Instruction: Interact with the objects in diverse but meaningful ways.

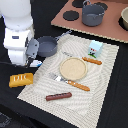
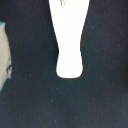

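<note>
The white Franka arm stands at nine o'clock in the exterior view, its bulky wrist bent down over the dark table just off the striped beige placemat (image 1: 107, 62). The grey gripper itself shows beside the wrist housing, but I cannot tell how its jaws stand. The wrist view shows the gripper's own white finger (image 2: 69, 35), waisted and round-ended, above the dark surface; faint dark marks near its cut-off end cannot be read.

Counted in the exterior view: one grey saucepan (image 1: 47, 46) at eleven o'clock on the mat, touching the arm's side; one grey pot (image 1: 93, 14) on the brown board at one o'clock; one yellow bread-like block (image 1: 21, 79) at eight o'clock off the mat; one brown sausage stick (image 1: 58, 96) at six o'clock; one pale blue carton (image 1: 94, 48) at two o'clock, its printing too small to read; one round tan plate (image 1: 73, 68) at the mat's centre; one orange-handled fork (image 1: 70, 82) just below it.
</note>
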